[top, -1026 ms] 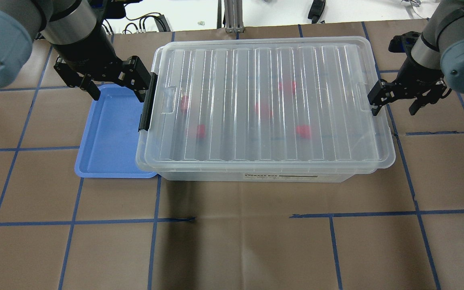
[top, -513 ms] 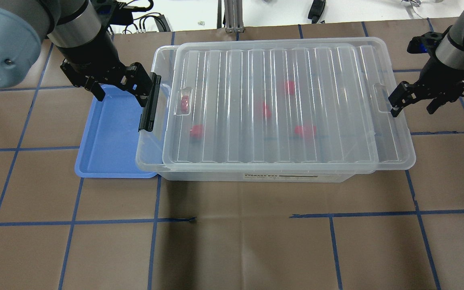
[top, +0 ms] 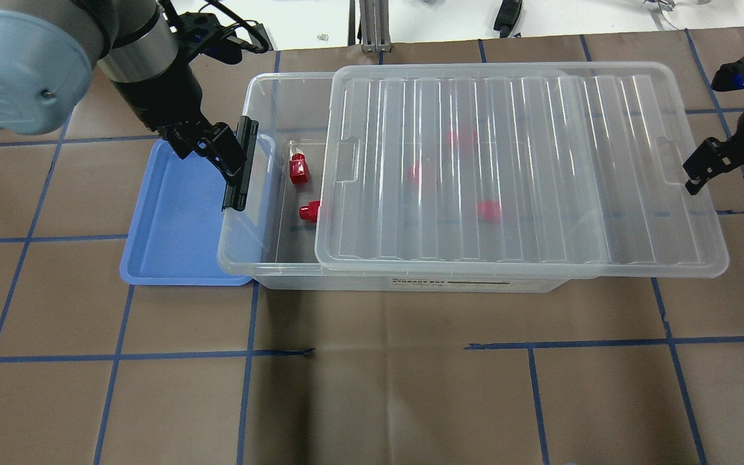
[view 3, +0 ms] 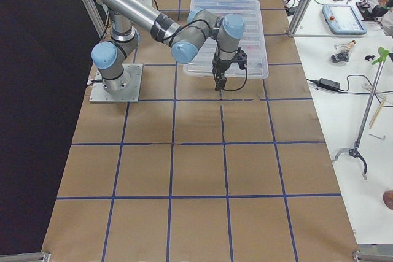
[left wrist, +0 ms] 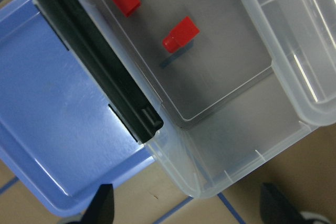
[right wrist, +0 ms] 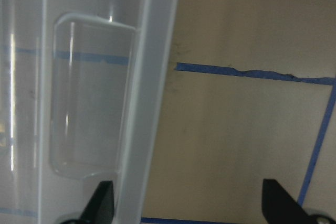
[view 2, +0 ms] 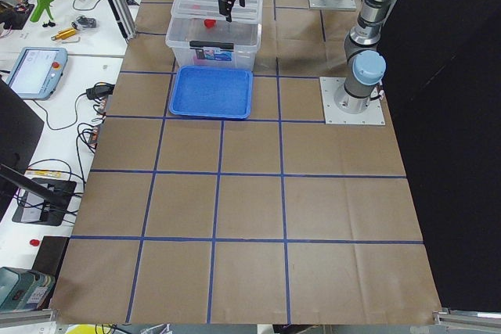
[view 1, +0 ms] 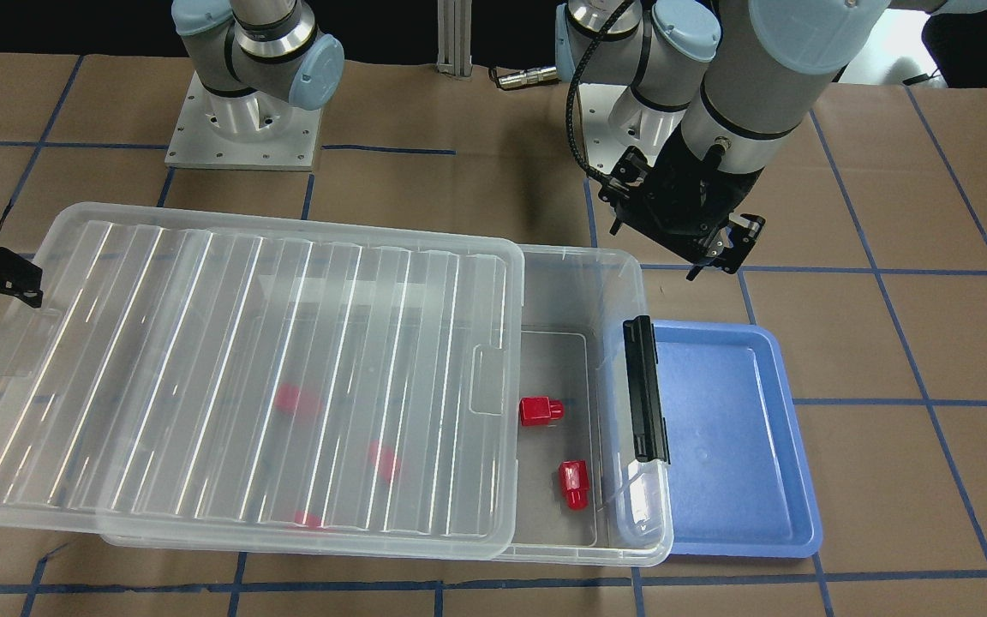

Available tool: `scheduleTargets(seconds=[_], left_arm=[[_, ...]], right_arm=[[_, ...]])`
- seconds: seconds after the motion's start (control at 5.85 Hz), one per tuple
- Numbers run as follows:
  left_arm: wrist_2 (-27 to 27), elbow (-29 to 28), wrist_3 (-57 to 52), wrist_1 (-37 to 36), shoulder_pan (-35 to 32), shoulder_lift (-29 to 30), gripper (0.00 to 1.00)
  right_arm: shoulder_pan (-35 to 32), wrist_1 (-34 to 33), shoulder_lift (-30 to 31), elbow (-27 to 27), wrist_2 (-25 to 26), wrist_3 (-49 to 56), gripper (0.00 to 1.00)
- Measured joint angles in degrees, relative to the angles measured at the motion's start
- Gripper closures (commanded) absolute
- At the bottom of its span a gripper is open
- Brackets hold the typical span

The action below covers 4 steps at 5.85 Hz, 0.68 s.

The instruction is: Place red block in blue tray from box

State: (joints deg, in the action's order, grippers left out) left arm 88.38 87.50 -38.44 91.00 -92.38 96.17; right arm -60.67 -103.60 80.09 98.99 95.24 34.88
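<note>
Step in hand, as I judge it: opening the box; no pick has begun.

- Overhead view: the lid [top: 520, 168] lies offset toward frame right. It overhangs the right end of the box [top: 252, 103] and leaves the left end uncovered.
- The right gripper [top: 721, 181] is at the lid's right edge, mid-right of frame. In its wrist view the fingertips [right wrist: 102, 203] are spread wide. The lid rim runs between them close to one finger, and nothing is clamped.
- The left gripper [top: 207, 158] hovers at upper left, over the far end of the blue tray [top: 172, 219] and just beside the black latch bar [top: 241, 165]. Its fingertips [left wrist: 105, 205] are wide apart and it is empty.
- One red block [top: 298, 169] lies on the box floor in the uncovered strip. A second block [top: 309, 211] lies nearer the lid's edge, and three more show blurred under the lid. The tray holds no block.

Next move, as you should plan it: the gap looks wide enough, so bring the left gripper over the latch bar and down onto the clear red block. Line the fingers across its squarish body, keep off the box wall and the lid edge, then carry it left to the tray.
</note>
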Motion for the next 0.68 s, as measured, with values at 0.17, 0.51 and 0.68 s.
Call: scheduleTargets(seconds=[0.17,0.51,0.68], left_arm=[[0.1,0.1,-7.5,-3.1,-1.0,1.4,0.03],[0.5,0.7,-18.9,-11.8,-5.3,5.0,0.05],[0.5,1.0,-25.2,-15.9,-7.0,7.9,0.05]], right_arm=[[2.0,-0.1,0.0,-0.1,0.9,1.4,0.00],[4.5,0.0,0.4,-0.6,2.0,3.0,0.00],[4.7,0.4,1.4,-1.6,1.9,2.6,0.00]])
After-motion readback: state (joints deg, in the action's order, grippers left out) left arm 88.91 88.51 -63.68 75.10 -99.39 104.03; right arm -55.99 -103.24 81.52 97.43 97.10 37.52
